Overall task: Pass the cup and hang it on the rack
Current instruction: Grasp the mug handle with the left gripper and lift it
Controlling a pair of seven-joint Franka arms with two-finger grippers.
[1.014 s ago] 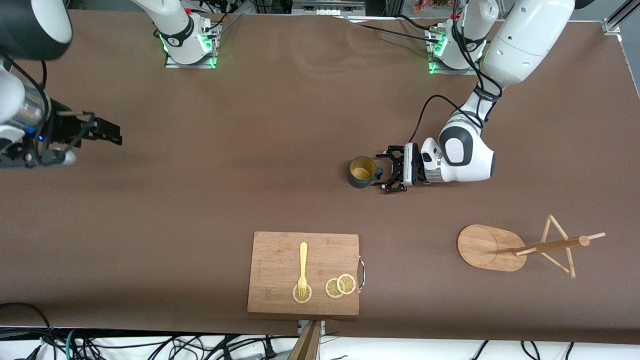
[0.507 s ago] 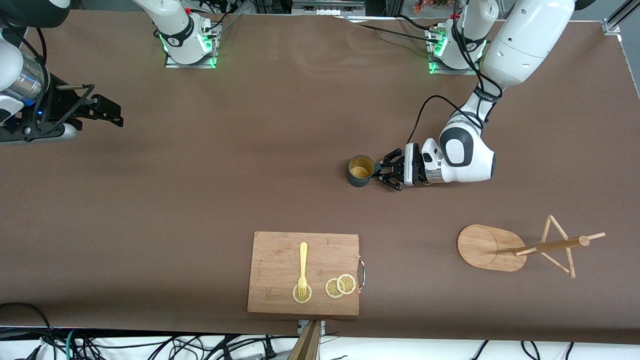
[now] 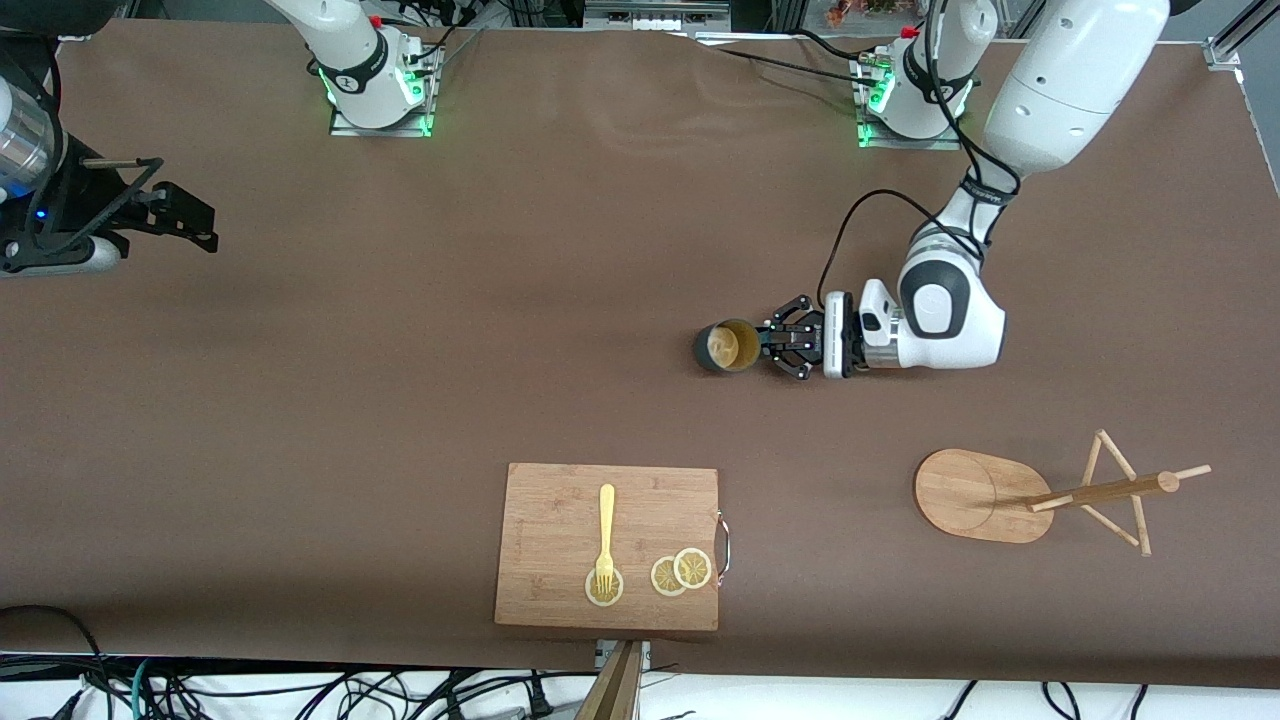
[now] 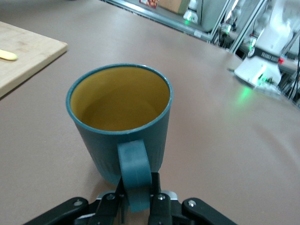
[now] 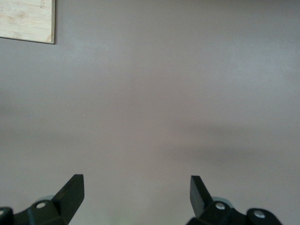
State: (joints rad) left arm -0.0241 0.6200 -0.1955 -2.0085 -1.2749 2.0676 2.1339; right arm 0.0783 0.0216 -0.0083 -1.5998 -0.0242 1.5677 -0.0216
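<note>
Near the table's middle, the small dark teal mug (image 3: 727, 346) is being gripped by its loop handle.

The right gripper (image 3: 165, 215) is being held wide open and empty over the right arm's end of the table; the left gripper (image 3: 778, 345) is being kept clamped on the handle, and the light bamboo mug tree (image 3: 1040, 492) is standing nearer the camera.

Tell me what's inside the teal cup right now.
The cup, gripped by its handle in the left gripper, shows only its bare mustard-yellow walls; the near rim hides the bottom. The right gripper waits open.
</note>
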